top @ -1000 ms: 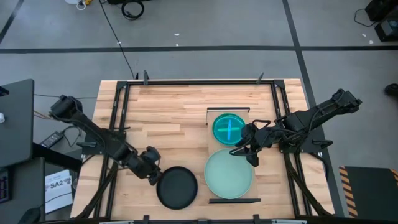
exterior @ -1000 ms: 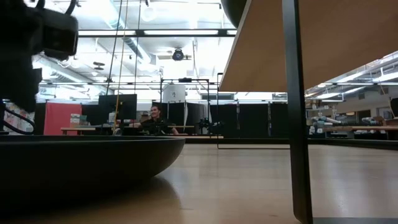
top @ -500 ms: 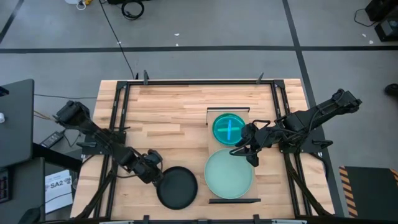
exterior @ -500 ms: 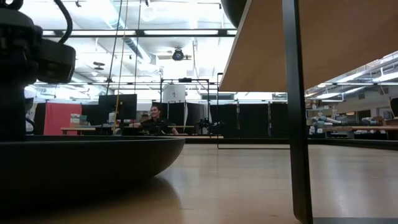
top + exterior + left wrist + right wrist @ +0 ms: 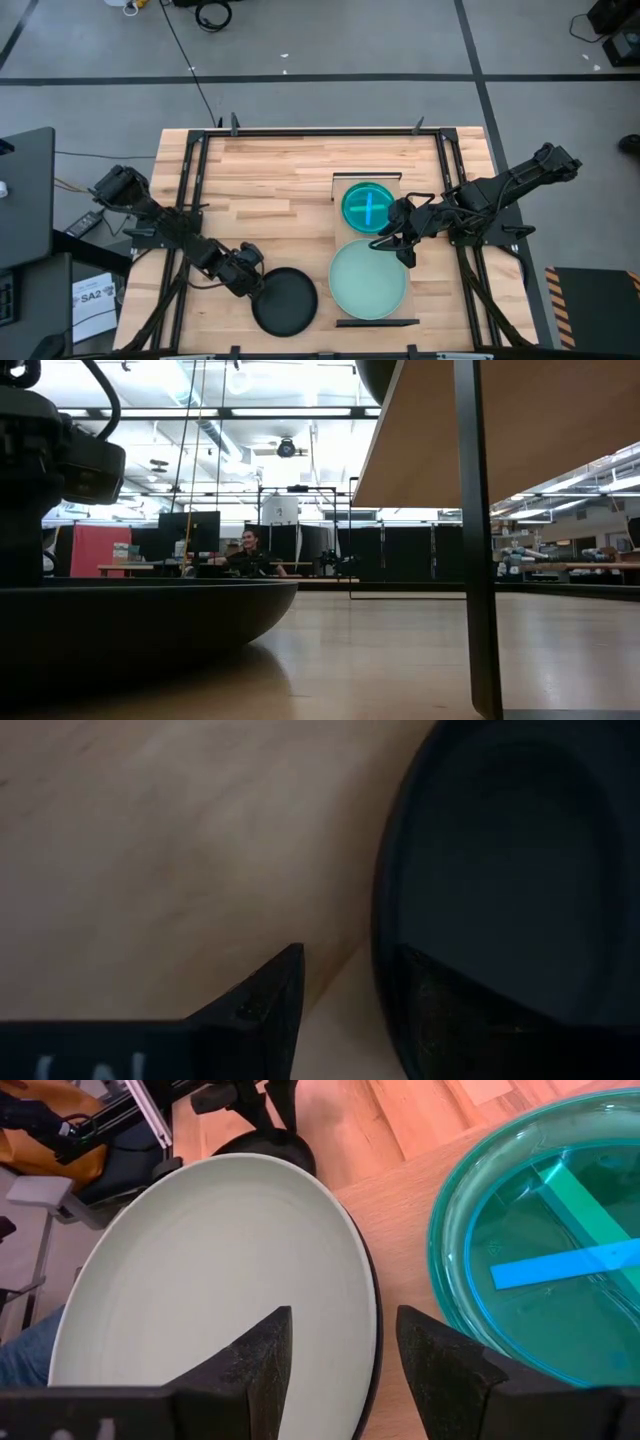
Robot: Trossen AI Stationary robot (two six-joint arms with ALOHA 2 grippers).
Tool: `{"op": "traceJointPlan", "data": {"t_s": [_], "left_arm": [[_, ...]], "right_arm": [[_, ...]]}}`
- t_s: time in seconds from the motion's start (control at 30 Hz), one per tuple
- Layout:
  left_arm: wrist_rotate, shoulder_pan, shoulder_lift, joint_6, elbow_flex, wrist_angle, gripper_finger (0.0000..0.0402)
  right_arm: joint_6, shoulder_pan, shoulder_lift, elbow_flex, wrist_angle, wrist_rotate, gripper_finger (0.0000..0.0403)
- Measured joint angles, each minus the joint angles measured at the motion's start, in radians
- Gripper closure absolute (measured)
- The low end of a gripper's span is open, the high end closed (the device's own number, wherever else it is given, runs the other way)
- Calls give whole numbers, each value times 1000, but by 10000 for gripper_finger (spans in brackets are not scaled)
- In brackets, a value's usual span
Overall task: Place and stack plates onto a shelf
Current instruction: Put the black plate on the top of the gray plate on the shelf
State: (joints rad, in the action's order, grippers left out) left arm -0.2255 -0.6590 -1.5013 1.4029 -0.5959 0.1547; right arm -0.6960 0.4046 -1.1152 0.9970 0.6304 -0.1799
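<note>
- A round matte black plate (image 5: 284,302) lay flat on the wide wooden table (image 5: 270,190), close to the table's near edge and left of the middle.
- The left gripper (image 5: 249,276) sat low at that plate's left rim. In the left wrist view its two dark fingers (image 5: 265,1000) stood apart, one outside the rim on bare wood and one over the plate's edge. They had not closed on it.
- The narrow pale wood shelf (image 5: 367,178) with thin dark edging stood on the right half of the table, running from the near edge toward the far edge.
- A big round pale mint plate (image 5: 368,279) lay on the near end of the shelf. A dark rim peeked out under it in the right wrist view, so it likely sat on another black plate.
- A smaller see-through teal-blue plate (image 5: 368,205) lay on the far end of the shelf.
- The right gripper (image 5: 399,238) hung over the shelf's right edge, between the two plates. Its fingers (image 5: 258,1355) were apart and held nothing.
- I think the step in hand was picking up the black plate on the table.
- Next, the left gripper would need to pinch the rim tight, lift the plate without tipping it, and carry it over to the shelf.
- The right arm may need to move away first so they do not bump.
</note>
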Motion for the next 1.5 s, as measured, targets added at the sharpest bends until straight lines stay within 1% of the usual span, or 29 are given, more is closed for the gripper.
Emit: {"op": "traceJointPlan", "data": {"t_s": [0.3,0.87,1.17,1.5], "left_arm": [[5,1,-2,1,1,-1,293],[17,2,-2,3,1,-15,378],[17,2,7,2,2,-8,383],[18,1,90,-6,5,33,384]], "right_arm": [[0,0,0,0,0,0,217],[0,0,0,0,0,0,217],[0,0,0,0,0,0,217],[0,0,0,0,0,0,217]]}}
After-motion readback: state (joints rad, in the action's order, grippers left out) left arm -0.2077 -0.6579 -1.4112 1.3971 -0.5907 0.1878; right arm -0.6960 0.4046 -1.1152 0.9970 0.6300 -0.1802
